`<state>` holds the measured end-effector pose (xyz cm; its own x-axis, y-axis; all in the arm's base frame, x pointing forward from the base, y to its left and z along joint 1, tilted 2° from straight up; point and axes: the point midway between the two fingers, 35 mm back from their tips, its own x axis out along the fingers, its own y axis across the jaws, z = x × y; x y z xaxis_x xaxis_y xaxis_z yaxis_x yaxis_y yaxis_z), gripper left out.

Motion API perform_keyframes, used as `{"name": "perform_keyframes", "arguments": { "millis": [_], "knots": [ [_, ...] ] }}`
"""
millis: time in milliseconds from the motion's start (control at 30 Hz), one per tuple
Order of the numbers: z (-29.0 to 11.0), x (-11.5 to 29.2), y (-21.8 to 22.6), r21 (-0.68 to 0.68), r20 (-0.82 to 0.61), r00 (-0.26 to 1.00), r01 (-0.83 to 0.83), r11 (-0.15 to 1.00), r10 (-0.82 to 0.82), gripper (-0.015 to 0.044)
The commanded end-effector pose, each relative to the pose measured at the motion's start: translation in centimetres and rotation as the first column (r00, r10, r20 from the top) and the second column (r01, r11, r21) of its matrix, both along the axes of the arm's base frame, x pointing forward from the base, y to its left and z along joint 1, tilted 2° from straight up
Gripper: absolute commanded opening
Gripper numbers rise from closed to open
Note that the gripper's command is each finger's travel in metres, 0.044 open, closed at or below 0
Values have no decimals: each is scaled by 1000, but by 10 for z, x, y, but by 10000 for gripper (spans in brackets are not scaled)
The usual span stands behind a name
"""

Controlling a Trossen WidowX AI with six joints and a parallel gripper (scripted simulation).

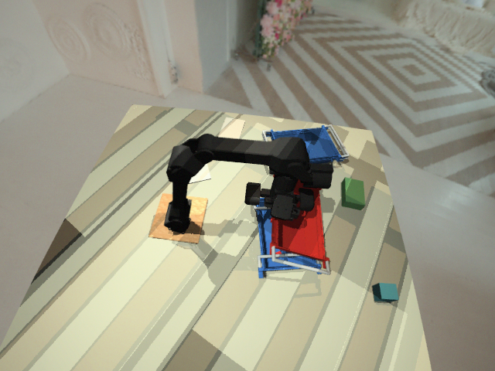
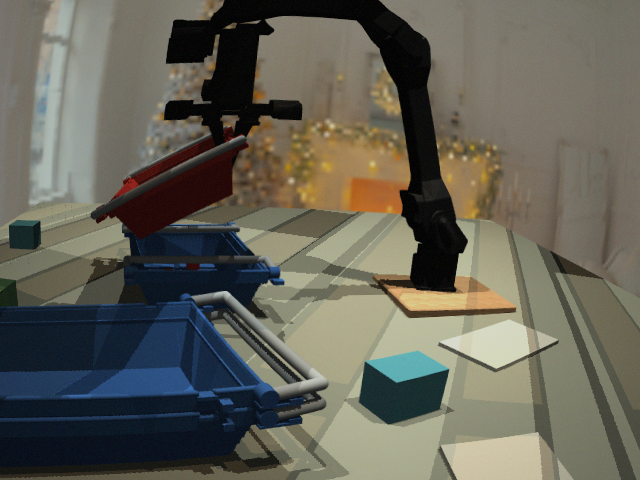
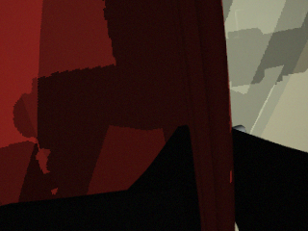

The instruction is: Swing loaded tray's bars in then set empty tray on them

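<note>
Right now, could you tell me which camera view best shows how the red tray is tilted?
The exterior view: the red tray hangs side-on from the hand, its far end dipping toward the loaded blue tray. The top view shows the red tray's footprint, but its slope is hard to judge. The wrist view shows only a close-up of its red wall.

Top view: high, angled down over the surface (image 1: pixel 120 279). Exterior: low, level with the surface, facing the arm (image 2: pixel 413 129). Wrist: pressed close. Top and exterior share the arm.

Home: flowers (image 1: pixel 279 22), patterned rug (image 1: pixel 399 72), Christmas tree (image 2: pixel 170 129).
</note>
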<state>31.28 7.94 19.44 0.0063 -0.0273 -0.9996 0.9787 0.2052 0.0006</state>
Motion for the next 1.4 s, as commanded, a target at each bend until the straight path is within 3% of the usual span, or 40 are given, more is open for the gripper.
{"name": "perform_keyframes", "arguments": {
  "millis": [0,1367],
  "knots": [
    [2,2,0,7,32,999,-23,1000,22,0],
    [-39,-9,-10,-1,4,989,-147,989,147,0]
  ]
}}
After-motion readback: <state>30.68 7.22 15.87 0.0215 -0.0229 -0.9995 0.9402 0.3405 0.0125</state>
